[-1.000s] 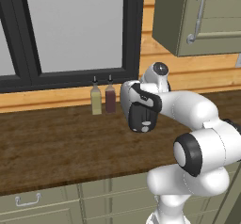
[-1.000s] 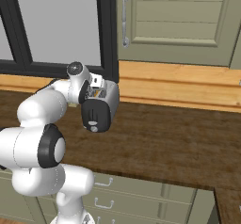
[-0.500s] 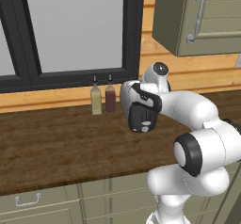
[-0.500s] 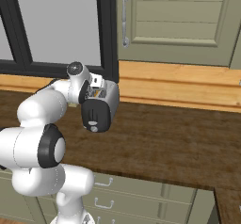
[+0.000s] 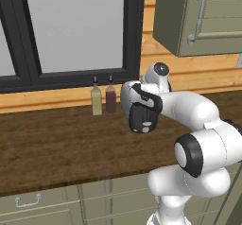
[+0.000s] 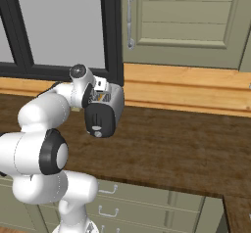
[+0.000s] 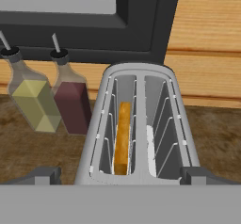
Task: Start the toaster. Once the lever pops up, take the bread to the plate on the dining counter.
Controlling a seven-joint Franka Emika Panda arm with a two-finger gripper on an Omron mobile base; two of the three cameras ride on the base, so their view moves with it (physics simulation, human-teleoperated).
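The toaster point(image 7: 137, 124) — bread point(image 7: 122, 137) in its left slot — sits between the spread gripper point(image 7: 120, 175) fingertips.

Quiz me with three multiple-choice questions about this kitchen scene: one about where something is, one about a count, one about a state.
1. Where is the bread?
A. on the worktop
B. in the toaster's left slot, seen from the hand
C. in the claw

2. How many bottles stand beside the toaster?
A. two
B. one
C. four

3. The claw is:
A. shut on the bread
B. shut on a bottle
C. open

Answers: 1 B, the slice stands inside that slot; 2 A, a yellow bottle and a dark red bottle; 3 C, its fingertips sit wide apart, holding nothing.
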